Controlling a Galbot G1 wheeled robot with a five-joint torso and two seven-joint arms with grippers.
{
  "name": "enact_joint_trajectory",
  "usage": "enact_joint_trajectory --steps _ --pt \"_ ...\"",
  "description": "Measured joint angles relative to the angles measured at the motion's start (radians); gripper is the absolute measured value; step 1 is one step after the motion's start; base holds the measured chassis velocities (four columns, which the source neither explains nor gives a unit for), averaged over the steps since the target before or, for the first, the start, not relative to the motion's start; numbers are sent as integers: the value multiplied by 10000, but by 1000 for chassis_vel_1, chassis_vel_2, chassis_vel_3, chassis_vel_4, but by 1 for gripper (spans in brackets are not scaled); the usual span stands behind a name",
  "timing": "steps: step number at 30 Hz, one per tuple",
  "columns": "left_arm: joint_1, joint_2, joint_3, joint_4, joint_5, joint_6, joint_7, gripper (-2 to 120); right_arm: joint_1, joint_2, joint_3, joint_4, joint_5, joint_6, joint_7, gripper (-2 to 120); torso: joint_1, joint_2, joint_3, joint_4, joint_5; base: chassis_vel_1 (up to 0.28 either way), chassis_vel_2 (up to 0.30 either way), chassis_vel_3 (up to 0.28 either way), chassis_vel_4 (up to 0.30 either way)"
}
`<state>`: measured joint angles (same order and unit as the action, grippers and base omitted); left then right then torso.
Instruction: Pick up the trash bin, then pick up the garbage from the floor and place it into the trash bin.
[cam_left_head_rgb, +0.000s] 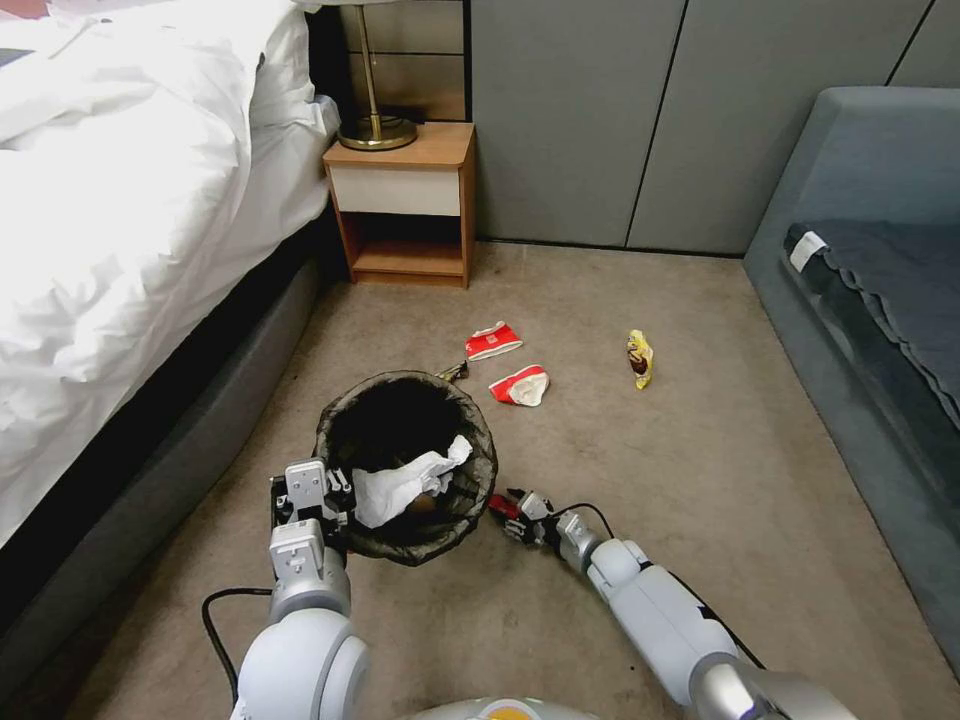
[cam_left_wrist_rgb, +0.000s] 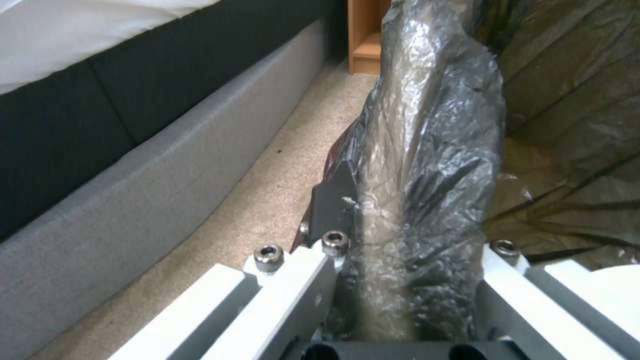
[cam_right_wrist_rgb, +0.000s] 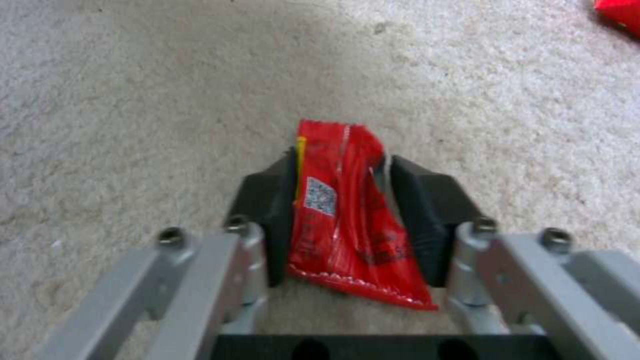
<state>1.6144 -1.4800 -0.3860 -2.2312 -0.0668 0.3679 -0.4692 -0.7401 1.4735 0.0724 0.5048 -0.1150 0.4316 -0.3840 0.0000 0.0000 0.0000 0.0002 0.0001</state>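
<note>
The trash bin (cam_left_head_rgb: 405, 462), lined with a dark crinkly bag, hangs just above the carpet with my left gripper (cam_left_head_rgb: 312, 497) shut on its near-left rim (cam_left_wrist_rgb: 413, 165). A crumpled white tissue (cam_left_head_rgb: 410, 483) lies inside it. Just right of the bin, low over the carpet, my right gripper (cam_left_head_rgb: 508, 508) is closing on a red wrapper (cam_right_wrist_rgb: 347, 210). More garbage lies on the floor beyond the bin: two red-and-white wrappers (cam_left_head_rgb: 493, 341) (cam_left_head_rgb: 521, 385), a yellow snack wrapper (cam_left_head_rgb: 640, 357) and a small dark scrap (cam_left_head_rgb: 453, 372) at the bin's far rim.
A bed with white bedding (cam_left_head_rgb: 120, 200) and a grey base (cam_left_wrist_rgb: 153, 175) runs along the left. A wooden nightstand (cam_left_head_rgb: 405, 205) with a brass lamp (cam_left_head_rgb: 377, 128) stands at the back. A grey-blue sofa (cam_left_head_rgb: 880, 290) lines the right. Open carpet (cam_left_head_rgb: 700, 470) lies between.
</note>
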Motion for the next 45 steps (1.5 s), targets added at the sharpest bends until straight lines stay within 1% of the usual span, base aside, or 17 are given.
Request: enact_joint_trajectory --steps 3,4,7,10,20,23,27,28,31,32,35,36,37,40,41,44,45 --pt "-9 -1 -1 0 -4 -2 1 0 -80 21 86 -41 -47 63 13 21 -1 1 0 1 1 0 0 0 0" --pt "-9 -1 -1 0 -4 -2 1 0 -80 21 86 -41 -47 63 13 21 -1 1 0 1 1 0 0 0 0" --pt "-57 10 3 0 -26 -2 1 0 -216 19 157 -2 -54 103 46 6 0 2 -1 0 2 0 0 0 0" --pt "-87 12 9 4 -36 -2 2 0 -246 6 185 1 -82 116 48 0 -1 2 -1 0 2 0 0 0 0" --pt "-126 22 38 43 -48 2 2 0 -163 -32 293 -111 -222 275 45 0 -1 1 0 1 2 0 0 0 0" --pt "-134 24 64 62 -50 12 3 0 -146 -83 391 -92 -217 322 127 0 -1 1 0 -6 -13 0 0 0 0" --pt "-139 43 80 87 -56 12 26 0 -170 -89 553 69 -186 505 265 0 0 1 1 -7 -2 0 0 0 0" --pt "-152 59 75 112 -66 12 26 0 -238 -116 691 322 -86 596 386 0 -1 1 0 -4 -8 0 0 0 0" --pt "-201 105 48 168 -116 19 20 0 -774 -247 1102 1744 699 614 843 0 0 1 1 -4 0 0 0 0 0" --pt "-201 105 48 168 -116 19 20 0 -774 -247 1102 1744 699 614 843 0 0 1 1 -4 0 0 0 0 0" --pt "-235 126 46 228 -148 31 21 0 -1396 -430 1392 3446 1341 480 1154 0 0 1 1 -3 0 0 0 0 0" --pt "-260 129 48 266 -160 41 19 0 -1828 -624 1490 4848 1800 251 1352 0 -1 1 0 -3 -1 0 0 0 0" --pt "-260 129 48 266 -160 41 19 0 -1828 -624 1490 4848 1800 251 1352 0 -1 1 0 -3 -1 0 0 0 0" --pt "-269 138 69 308 -180 45 15 0 -2505 -1010 1600 7572 2574 -167 1571 0 0 1 0 -5 1 0 0 0 0" --pt "-269 138 69 308 -180 45 15 0 -2505 -1010 1600 7572 2574 -167 1571 0 0 1 0 -5 1 0 0 0 0" --pt "-221 150 81 356 -182 45 12 0 -3169 -1354 1695 10116 3314 -449 1627 0 0 1 1 -2 1 0 0 0 0" --pt "-221 150 81 356 -182 45 12 0 -3169 -1354 1695 10116 3314 -449 1627 0 0 1 1 -2 1 0 0 0 0"
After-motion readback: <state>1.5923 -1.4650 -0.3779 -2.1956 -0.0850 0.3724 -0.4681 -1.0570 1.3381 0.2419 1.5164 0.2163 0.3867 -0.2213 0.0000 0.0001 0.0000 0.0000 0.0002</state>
